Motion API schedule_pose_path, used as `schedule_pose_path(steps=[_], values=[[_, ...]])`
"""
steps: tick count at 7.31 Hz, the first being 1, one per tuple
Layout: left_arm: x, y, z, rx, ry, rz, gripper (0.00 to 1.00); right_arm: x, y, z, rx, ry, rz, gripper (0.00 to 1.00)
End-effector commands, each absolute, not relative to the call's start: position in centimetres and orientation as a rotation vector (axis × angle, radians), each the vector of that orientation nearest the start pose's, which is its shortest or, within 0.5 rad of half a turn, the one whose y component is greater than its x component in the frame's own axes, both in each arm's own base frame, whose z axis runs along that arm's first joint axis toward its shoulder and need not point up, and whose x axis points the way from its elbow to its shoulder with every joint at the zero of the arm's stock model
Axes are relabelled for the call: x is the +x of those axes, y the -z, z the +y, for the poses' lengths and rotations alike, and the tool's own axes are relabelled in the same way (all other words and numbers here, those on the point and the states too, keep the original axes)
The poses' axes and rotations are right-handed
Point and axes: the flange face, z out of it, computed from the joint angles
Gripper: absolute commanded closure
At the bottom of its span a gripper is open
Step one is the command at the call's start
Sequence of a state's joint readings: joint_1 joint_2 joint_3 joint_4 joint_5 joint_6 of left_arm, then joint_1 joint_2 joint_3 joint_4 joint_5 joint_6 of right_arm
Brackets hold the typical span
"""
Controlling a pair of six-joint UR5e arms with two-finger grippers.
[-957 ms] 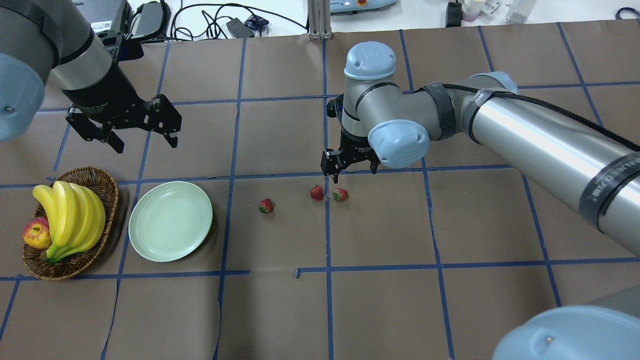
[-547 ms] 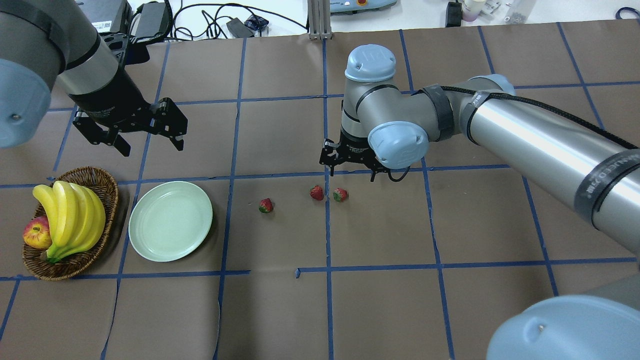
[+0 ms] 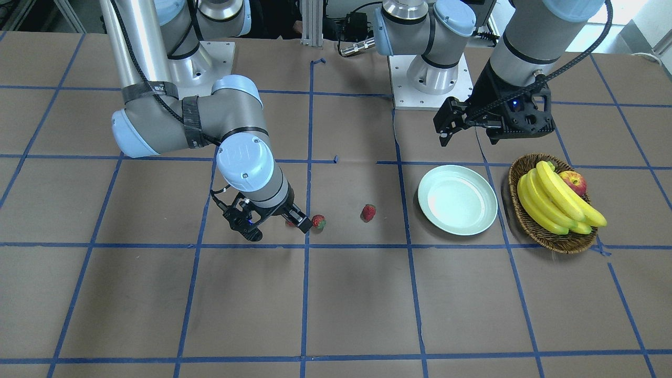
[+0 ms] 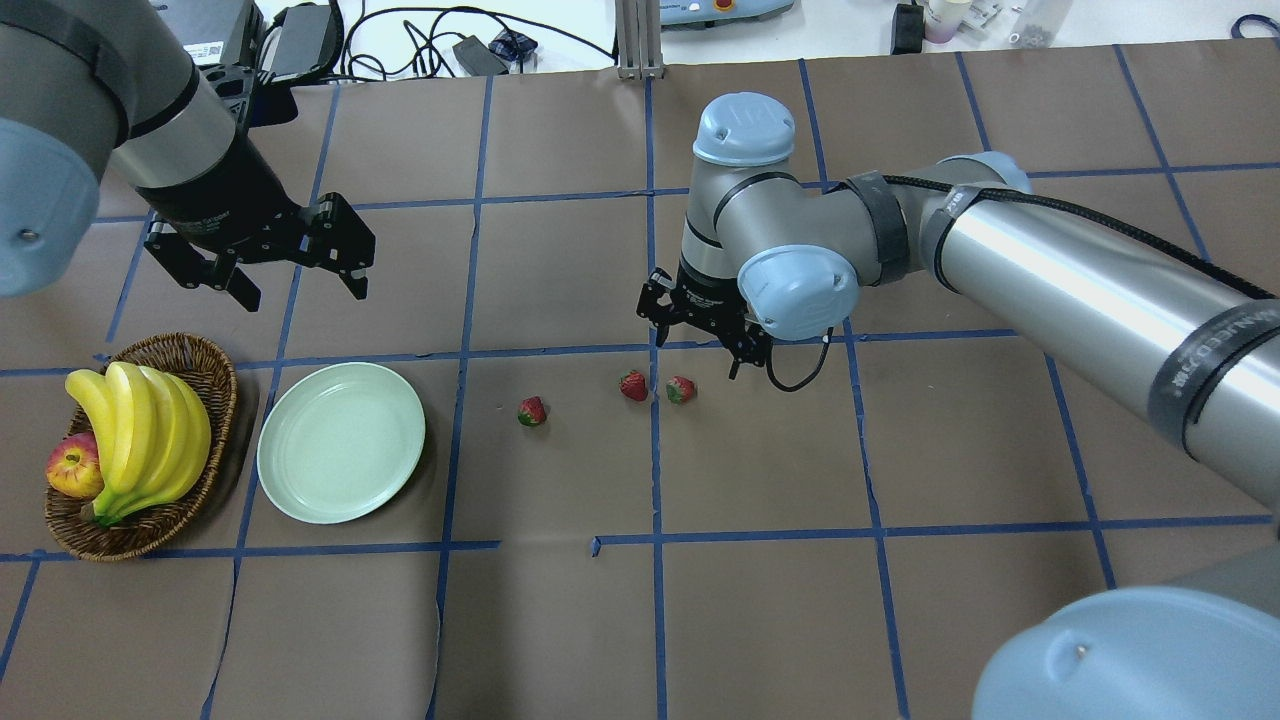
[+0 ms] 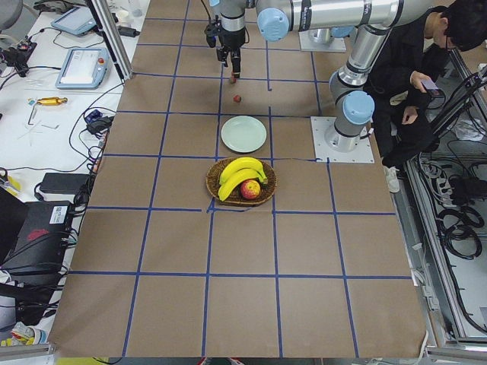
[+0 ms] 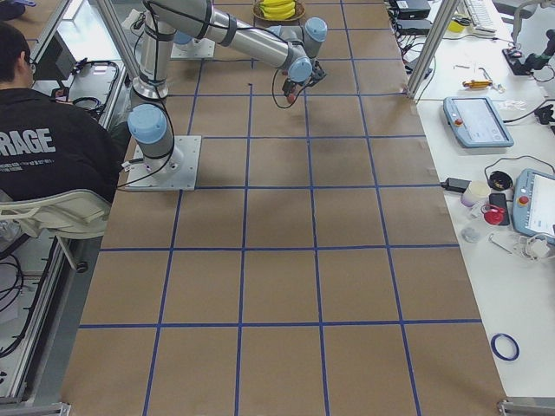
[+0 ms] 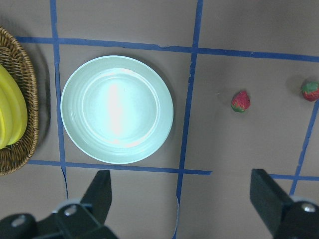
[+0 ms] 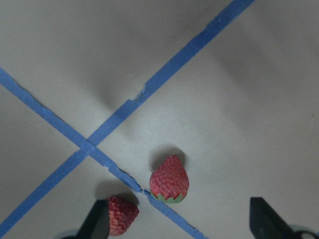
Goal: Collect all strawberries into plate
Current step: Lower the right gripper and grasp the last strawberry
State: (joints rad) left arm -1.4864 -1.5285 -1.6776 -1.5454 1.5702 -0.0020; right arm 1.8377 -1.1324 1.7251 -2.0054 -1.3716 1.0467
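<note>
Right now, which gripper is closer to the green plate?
The left. The left gripper hovers above the table close beside the plate; the right gripper hangs farther away, by two strawberries.

Fruit basket on a paper-covered worktop

A brown wicker basket (image 4: 226, 400) stands near one end of the worktop (image 4: 560, 630), whose brown paper is crossed by a grid of blue tape lines (image 4: 657, 600). A bunch of yellow bananas (image 4: 140, 440) lies across the basket, with a red-yellow apple (image 4: 72, 467) tucked against them at the rim. Past the paper's far edge, black cables (image 4: 420, 40) trail over a white surface. In the side views a person in black (image 6: 52, 147) sits beside the worktop, and a grey-framed tablet (image 6: 473, 121) lies on the white surface alongside.
</note>
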Motion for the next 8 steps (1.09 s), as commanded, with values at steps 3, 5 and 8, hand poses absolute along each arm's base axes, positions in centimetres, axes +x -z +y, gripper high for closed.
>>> schedule_pose_path(steps=[3, 5, 8], values=[[-10.6, -45.9, -47.4, -0.092, -0.058, 3.139, 0.0, 30.0, -19.9, -51.6, 1.303, -0.425, 2.785, 0.0], [-10.7, -45.8, -47.3, -0.086, -0.06, 3.135, 0.0, 30.2, -18.4, -52.4, 1.331, -0.407, 2.762, 0.0], [-10.7, -45.7, -47.3, -0.086, -0.065, 3.135, 0.0, 30.3, -17.7, -52.3, 1.424, -0.408, 2.722, 0.07]])
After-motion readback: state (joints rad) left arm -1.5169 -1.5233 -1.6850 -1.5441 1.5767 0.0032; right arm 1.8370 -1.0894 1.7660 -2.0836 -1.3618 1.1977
